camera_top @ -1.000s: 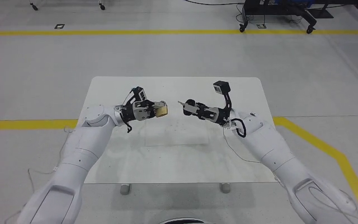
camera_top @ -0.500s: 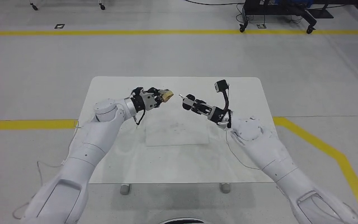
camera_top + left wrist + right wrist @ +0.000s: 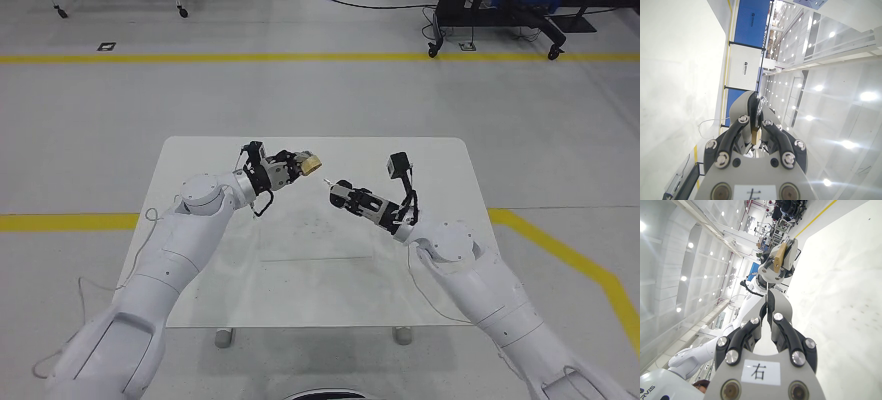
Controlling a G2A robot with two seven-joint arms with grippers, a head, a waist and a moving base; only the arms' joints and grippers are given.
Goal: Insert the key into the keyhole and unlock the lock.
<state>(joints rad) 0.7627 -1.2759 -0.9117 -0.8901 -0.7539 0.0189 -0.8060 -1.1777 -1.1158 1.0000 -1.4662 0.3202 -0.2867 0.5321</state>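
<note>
1 lock (image 3: 779, 256) is pinched in the left gripper (image 3: 758, 106), 1 key (image 3: 768, 287) in the right gripper (image 3: 768, 298), over 1 table (image 3: 420, 290).

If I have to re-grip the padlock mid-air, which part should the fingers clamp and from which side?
I'd clamp the padlock by its brass body, across the two broad flat faces, not by the shackle as the left gripper does now, coming from the side away from the key. The flats give a square seat, and the narrow face with the keyhole would be left bare, pointing at the key.
</note>
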